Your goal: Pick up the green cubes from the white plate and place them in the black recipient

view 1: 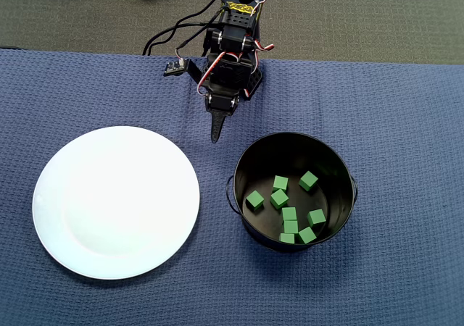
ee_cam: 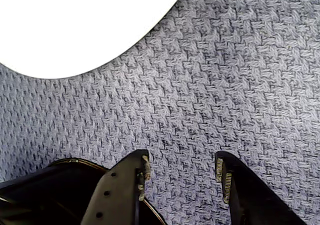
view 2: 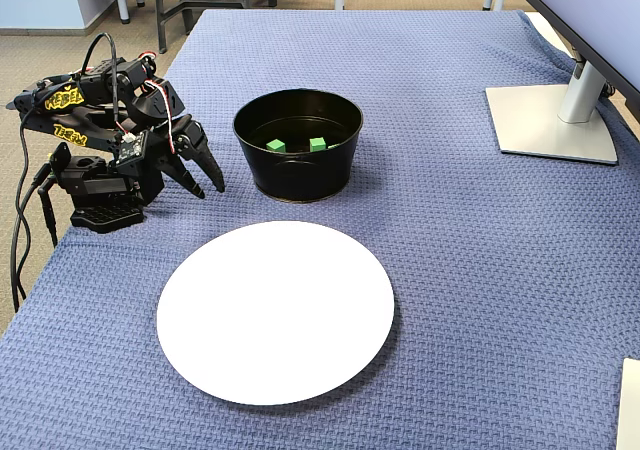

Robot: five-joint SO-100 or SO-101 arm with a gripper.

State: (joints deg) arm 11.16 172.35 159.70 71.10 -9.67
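Observation:
The white plate (view 1: 116,201) (view 2: 276,310) lies bare on the blue cloth, and its edge fills the top left of the wrist view (ee_cam: 75,25). Several green cubes (view 1: 290,211) lie on the bottom of the black recipient (view 1: 246,159). In the fixed view only two cubes (view 2: 318,144) show over the rim of the recipient (view 2: 298,175). My gripper (view 1: 215,134) (view 2: 207,184) (ee_cam: 182,162) hangs folded near the arm's base, over bare cloth between plate and recipient. It is open and holds nothing. The recipient's rim (ee_cam: 75,161) shows behind the left finger (ee_cam: 122,190).
The arm's base (view 2: 95,208) and its cables (view 2: 25,200) sit at the table's left edge in the fixed view. A monitor stand (view 2: 550,120) is at the far right. A white object (view 2: 630,400) pokes in at the bottom right corner.

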